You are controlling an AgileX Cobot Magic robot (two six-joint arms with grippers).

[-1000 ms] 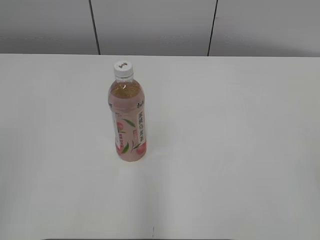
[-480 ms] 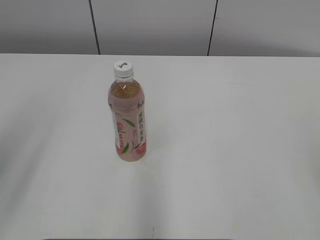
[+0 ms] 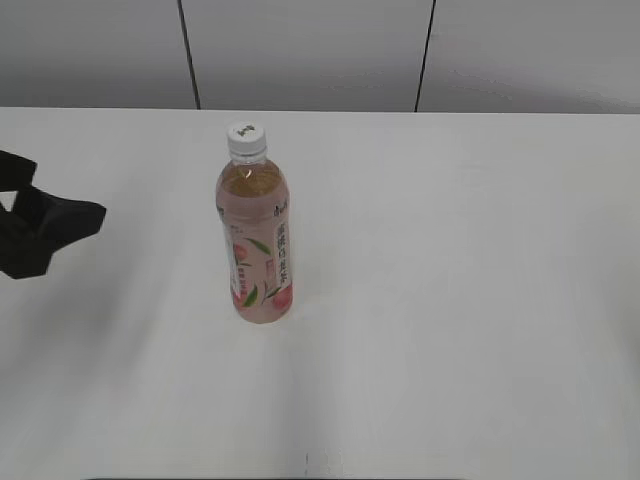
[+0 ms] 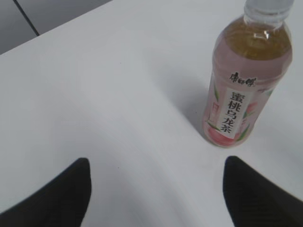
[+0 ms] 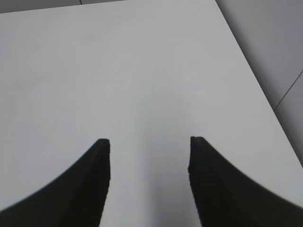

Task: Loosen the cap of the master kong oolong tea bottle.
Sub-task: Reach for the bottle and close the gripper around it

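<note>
The master kong oolong tea bottle (image 3: 258,245) stands upright on the white table (image 3: 450,300), left of centre, with amber tea and a pink-and-white peach label. Its white cap (image 3: 246,138) sits on top. My left gripper (image 3: 68,190) enters from the left edge, open and empty, well left of the bottle. In the left wrist view the bottle (image 4: 246,90) stands ahead and right of the open left gripper (image 4: 156,163); the cap is cut off by the top edge. My right gripper (image 5: 149,141) is open and empty over bare table, and is out of the exterior view.
A grey panelled wall (image 3: 300,50) stands behind the table's far edge. The right wrist view shows the table's side edge (image 5: 246,61) with grey floor or wall beyond it.
My left gripper has come into the exterior view from the left edge; it was out of view before. The bottle has not moved.
</note>
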